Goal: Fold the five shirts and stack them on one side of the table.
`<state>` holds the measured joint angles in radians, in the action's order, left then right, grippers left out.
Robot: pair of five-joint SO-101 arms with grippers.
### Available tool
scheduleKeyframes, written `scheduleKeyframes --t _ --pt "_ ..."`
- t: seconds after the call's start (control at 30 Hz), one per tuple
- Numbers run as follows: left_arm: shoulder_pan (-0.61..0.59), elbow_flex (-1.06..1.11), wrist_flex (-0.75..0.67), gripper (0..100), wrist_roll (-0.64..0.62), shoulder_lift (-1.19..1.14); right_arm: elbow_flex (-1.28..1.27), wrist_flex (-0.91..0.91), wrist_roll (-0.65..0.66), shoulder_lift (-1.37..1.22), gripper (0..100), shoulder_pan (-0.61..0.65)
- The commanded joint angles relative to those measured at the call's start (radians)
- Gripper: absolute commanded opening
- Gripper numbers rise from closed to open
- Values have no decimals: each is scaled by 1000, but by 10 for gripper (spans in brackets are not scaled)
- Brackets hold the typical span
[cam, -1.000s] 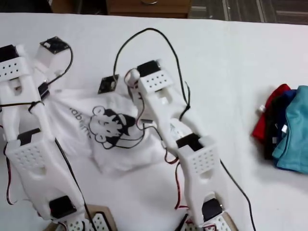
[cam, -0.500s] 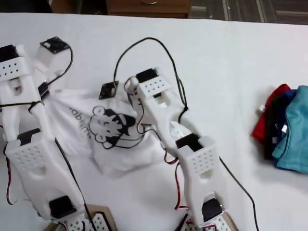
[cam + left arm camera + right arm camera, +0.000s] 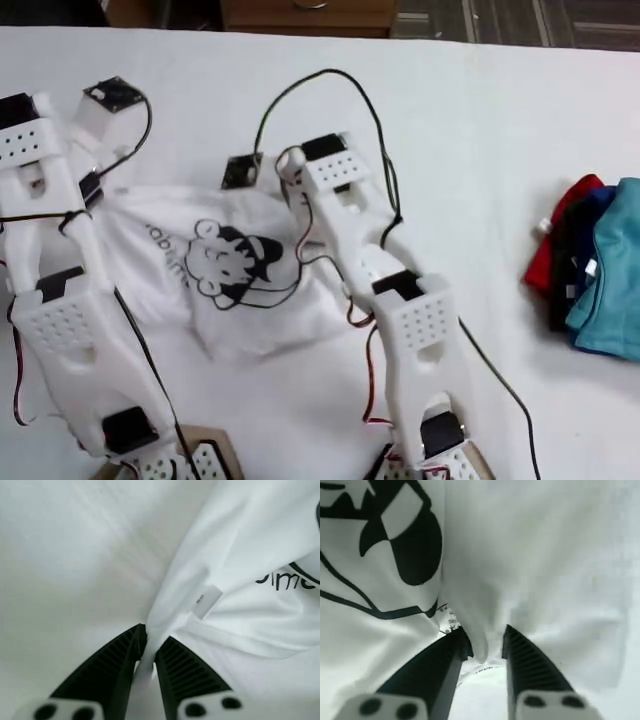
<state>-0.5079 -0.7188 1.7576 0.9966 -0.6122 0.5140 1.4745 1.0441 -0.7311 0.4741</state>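
Observation:
A white shirt [image 3: 230,270] with a black cartoon print lies crumpled on the table between the two arms. At the shirt's left corner, my left gripper [image 3: 97,192] is shut on it. The left wrist view shows its black fingers [image 3: 120,670] pinching a fold of the white shirt [image 3: 240,545] near a small label. My right gripper [image 3: 290,195] sits at the shirt's far right edge. Its fingers [image 3: 530,665] are open around a ridge of the white shirt [image 3: 530,555], beside the print.
Folded shirts are stacked at the right edge: red [image 3: 560,240], dark blue [image 3: 578,250] and teal [image 3: 612,270]. Black cables [image 3: 330,80] loop over the white table [image 3: 480,120] behind the right arm. A wooden cabinet [image 3: 310,15] stands beyond the far edge.
The right arm has moved away from the camera and a little right, leaving the shirt as it was. The left arm has kept still.

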Motion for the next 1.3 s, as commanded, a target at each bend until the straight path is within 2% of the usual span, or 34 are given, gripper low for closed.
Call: scheduleKeyframes --t 0.0,0.2,0.43,0.83,1.27 --pt "-15 -45 18 21 3 9 84 -1 3 4 26 -13" --pt "-14 -45 18 21 -3 8 192 88 3 12 21 -10" --pt "-9 -113 20 21 -5 58 621 240 3 12 20 -16" --pt "18 -147 15 21 3 436 1168 266 3 15 20 -81" --pt "35 -147 -17 21 -3 687 1043 268 -29 406 20 -165"
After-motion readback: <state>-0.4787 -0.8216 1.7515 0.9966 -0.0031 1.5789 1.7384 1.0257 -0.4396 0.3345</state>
